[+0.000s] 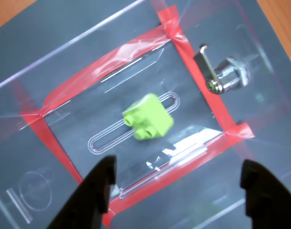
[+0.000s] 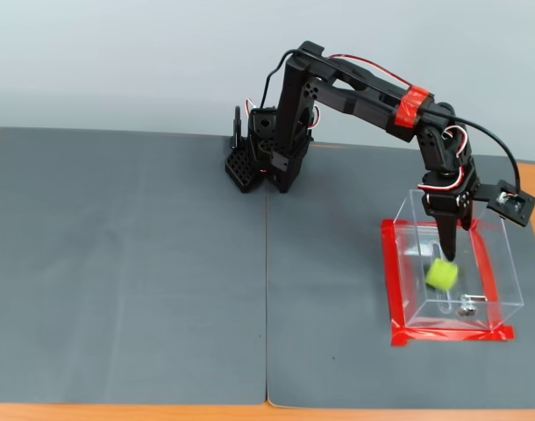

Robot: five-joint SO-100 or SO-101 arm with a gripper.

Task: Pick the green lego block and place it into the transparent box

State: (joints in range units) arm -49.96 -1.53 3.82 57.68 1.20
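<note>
Black fingertips of my pincer frame the bottom edge of the wrist view, spread wide with nothing between them: released. Between and beyond them is the green lego block, still falling, tilted, above the floor of the transparent box, studs turned sideways toward the camera rather than up. It appears across the long rounded slot cut in the box floor, near the slot's upper end. To the right of it in this view is the metal lock fitting, mounted through the box wall, apart from the brick. Red tape outlines the box footprint on the grey mat; my reading is that it marks and fixes the box position so the drop spot stays constant. In the fixed view my pincer points down inside the box opening, and the block appears just under its tip, blurred, as it is still falling. The sideways tilt fits a brick let fall from above rather than set down. Judgement: placement looks nearly done, brick inside the walls. The next move calls for lifting straight up, since the clear walls stand close to my open fingers.
</note>
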